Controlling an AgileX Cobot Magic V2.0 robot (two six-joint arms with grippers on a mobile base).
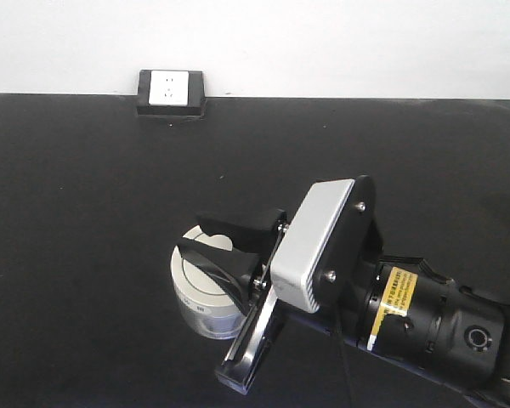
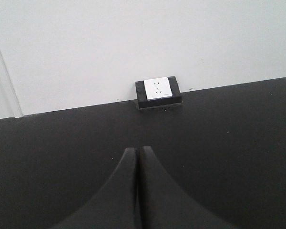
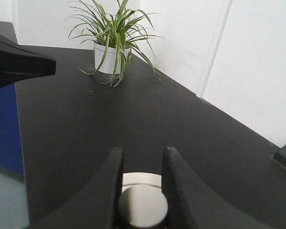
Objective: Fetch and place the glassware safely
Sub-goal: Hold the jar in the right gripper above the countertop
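The glass jar (image 1: 206,304) with its cream-white lid (image 1: 189,270) stands on the black table (image 1: 85,212), front centre in the front view. My right gripper (image 1: 191,234) reaches in from the right. Its jaws sit on either side of the lid's raised knob (image 3: 143,206) and press against it. The lid's rim (image 3: 142,179) shows between the fingers in the right wrist view. My left gripper (image 2: 137,150) is shut and empty over bare table. I cannot tell whether the jar is lifted.
A white wall socket in a black frame (image 1: 170,89) sits at the table's far edge and also shows in the left wrist view (image 2: 157,89). A potted spider plant (image 3: 115,43) stands at a far table corner. A white wall backs the table.
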